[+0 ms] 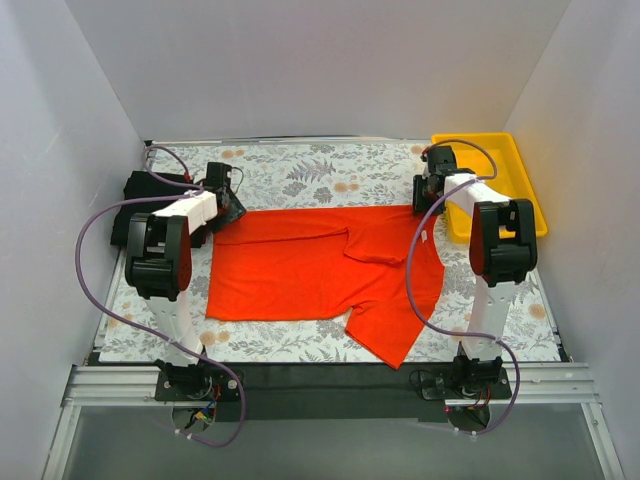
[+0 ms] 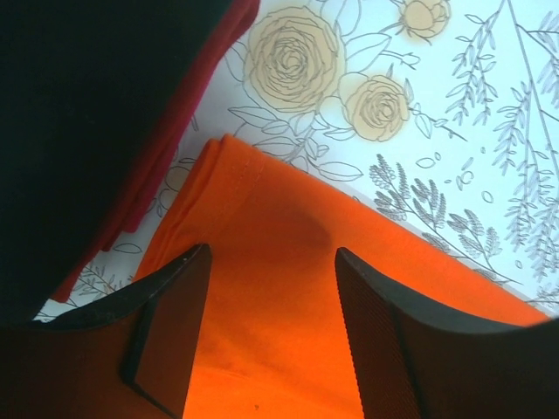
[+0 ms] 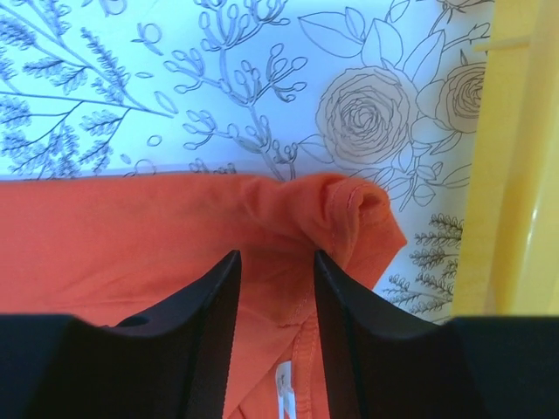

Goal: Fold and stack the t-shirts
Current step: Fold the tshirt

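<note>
The bright orange-red t-shirt [image 1: 300,265] lies spread across the middle of the table, with one sleeve flap pointing toward the near edge. My left gripper [image 1: 228,208] is open over its far-left corner; in the left wrist view [image 2: 272,253] flat orange cloth [image 2: 262,209] lies between the wide-apart fingers. My right gripper [image 1: 425,195] is open over the far-right corner. In the right wrist view [image 3: 277,255] bunched orange cloth [image 3: 131,227] and the white neck label [image 3: 282,393] lie under it. A folded black shirt [image 1: 140,200] and a dark red one [image 2: 188,105] lie at the far left.
A yellow plastic tray [image 1: 500,150] stands at the far right, close beside my right gripper; its wall shows in the right wrist view [image 3: 515,175]. White walls enclose the floral table cover [image 1: 300,170]. The black shirt [image 2: 79,113] lies just left of my left gripper.
</note>
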